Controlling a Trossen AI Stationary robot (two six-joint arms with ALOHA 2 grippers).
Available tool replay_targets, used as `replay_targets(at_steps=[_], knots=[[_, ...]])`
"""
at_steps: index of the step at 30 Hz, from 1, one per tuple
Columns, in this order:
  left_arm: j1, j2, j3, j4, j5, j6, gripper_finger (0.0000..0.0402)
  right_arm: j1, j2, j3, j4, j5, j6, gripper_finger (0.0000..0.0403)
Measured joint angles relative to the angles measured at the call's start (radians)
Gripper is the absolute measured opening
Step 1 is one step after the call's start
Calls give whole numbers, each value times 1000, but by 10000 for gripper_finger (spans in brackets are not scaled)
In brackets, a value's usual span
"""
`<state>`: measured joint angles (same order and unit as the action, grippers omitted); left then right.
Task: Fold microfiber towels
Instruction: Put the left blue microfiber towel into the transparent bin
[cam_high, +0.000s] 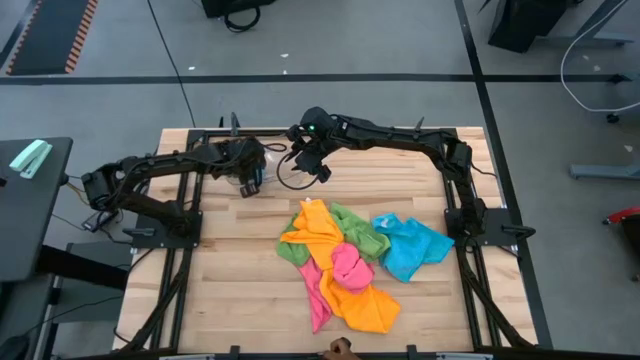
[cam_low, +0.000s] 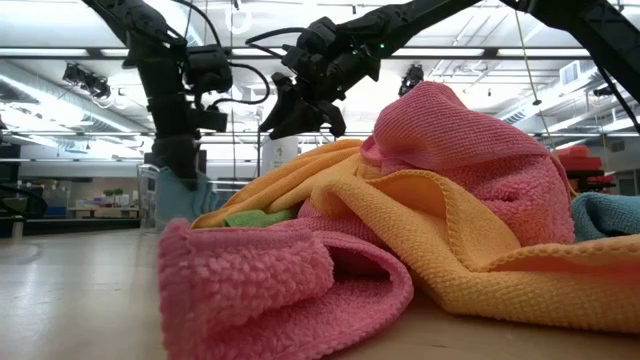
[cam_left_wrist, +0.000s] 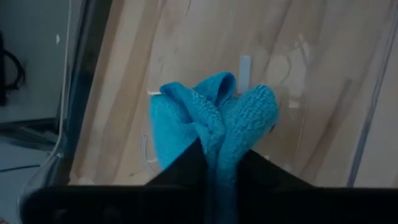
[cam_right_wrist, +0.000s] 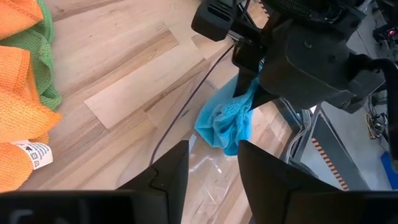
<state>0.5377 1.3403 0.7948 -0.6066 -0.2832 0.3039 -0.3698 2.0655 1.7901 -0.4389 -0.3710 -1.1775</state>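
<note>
Between left gripper (cam_left_wrist: 214, 168) fingers, wrist view shows blue towel (cam_left_wrist: 211, 118) clenched; right gripper (cam_right_wrist: 211, 165) released.

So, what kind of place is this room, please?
Probably a robot lab or workshop. A wooden table stands on a grey floor marked with tape, long ceiling lights run overhead, and two arms work on coloured towels.
</note>
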Motion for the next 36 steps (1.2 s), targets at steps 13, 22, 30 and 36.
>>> replay_targets(at_steps=[13,22,30,36], knots=[[218,1,128,-95,341,102,16,21,0,0,-33,-33,-1,129],[386,69,161,-169,611,100,16,52,0,0,-29,-49,-36,120],[452,250,251,-273,693,138,16,59,0,0,-34,-50,-26,119],[499,285,358,-357,758,173,16,59,0,0,-44,-50,-25,119]])
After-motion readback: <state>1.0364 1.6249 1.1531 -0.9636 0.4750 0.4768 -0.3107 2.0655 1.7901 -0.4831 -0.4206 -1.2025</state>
